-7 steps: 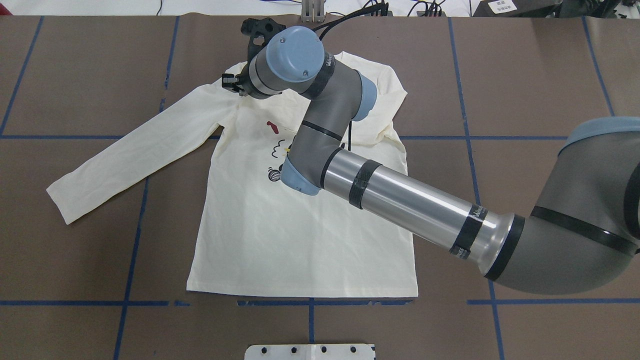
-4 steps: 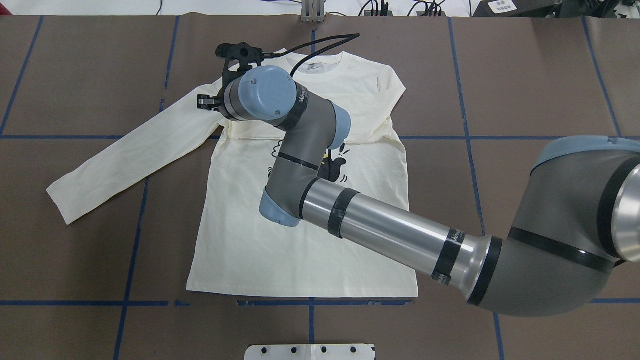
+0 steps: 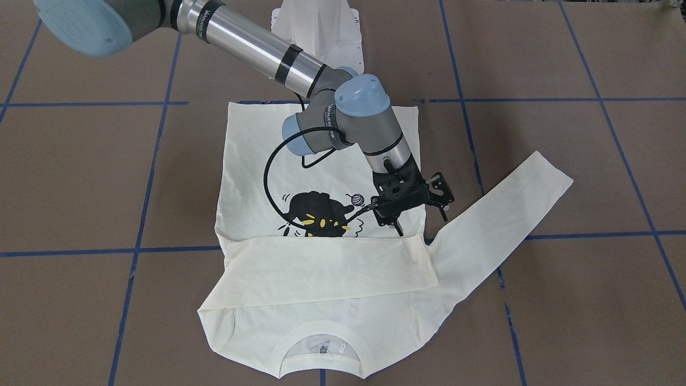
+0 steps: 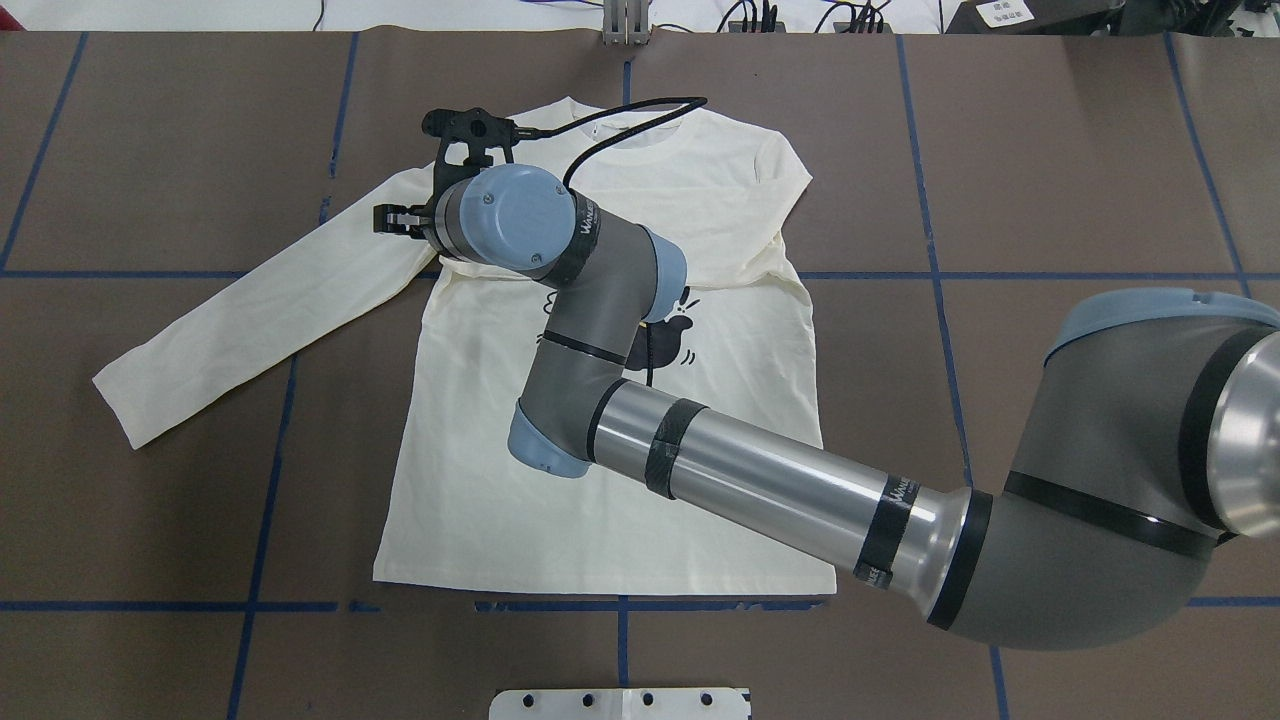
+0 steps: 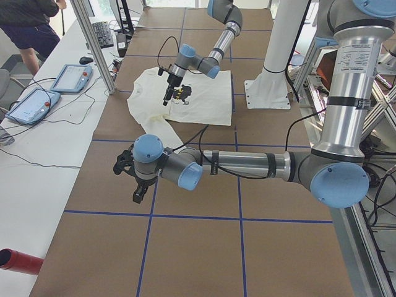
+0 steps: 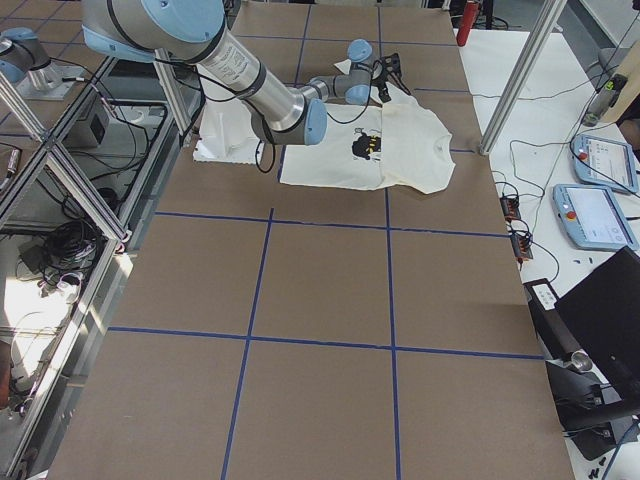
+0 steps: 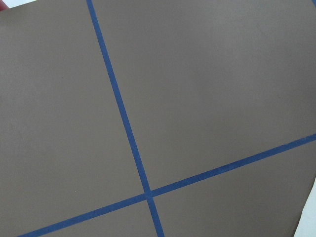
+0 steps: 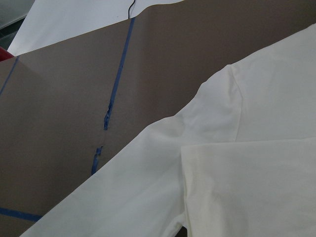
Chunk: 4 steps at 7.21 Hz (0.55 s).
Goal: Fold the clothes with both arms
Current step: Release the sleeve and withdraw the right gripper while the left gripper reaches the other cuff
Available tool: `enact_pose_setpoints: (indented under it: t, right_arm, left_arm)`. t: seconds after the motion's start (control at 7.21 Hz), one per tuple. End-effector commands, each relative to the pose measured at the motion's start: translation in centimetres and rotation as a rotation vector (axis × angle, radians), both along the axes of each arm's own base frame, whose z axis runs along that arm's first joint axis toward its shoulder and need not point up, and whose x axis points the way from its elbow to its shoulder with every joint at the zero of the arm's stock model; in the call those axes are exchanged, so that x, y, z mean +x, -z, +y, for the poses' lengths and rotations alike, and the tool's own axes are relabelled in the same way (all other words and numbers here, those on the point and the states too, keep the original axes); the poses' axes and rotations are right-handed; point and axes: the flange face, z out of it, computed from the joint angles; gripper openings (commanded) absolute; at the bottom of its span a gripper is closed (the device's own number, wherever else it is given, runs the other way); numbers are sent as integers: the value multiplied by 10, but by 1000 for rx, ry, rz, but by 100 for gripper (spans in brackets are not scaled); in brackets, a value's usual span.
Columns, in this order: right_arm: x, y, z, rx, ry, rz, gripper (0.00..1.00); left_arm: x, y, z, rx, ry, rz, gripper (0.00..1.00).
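From front: hovers with right pincer (image 3: 422,221) apart and empty over T-shirt (image 3: 241,150), flat on bench (image 3: 563,64), beside folded sleeve (image 3: 321,265). From above: shows other sleeve (image 4: 250,320) spread out. From left side: cannot tell state of left pincer (image 5: 129,180). Could pinch both layers, dragging fold open.

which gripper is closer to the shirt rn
Right. The right gripper hangs over the shirt by its shoulder; the left gripper is off the shirt, over bare table beyond the outstretched sleeve.

right hand (image 3: 422,221) shifted leftward and back, collar (image 3: 321,326) now uncovered
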Motion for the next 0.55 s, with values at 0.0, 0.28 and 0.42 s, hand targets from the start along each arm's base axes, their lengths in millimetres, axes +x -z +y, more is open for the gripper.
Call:
enact_pose_setpoints:
  t: [0.0,0.28,0.42]
  right_arm:
    - [59,-1,-24,-134,66,88,100]
    - [149,-44,-44,-249,147,148,100]
    - [181,-68,-45,-241,173,224,100]
  left_arm:
    - [58,36,-2,-80,86,8,100]
    - [100,58,35,-175,182,57,100]
    - [114,57,59,-210,232,122,100]
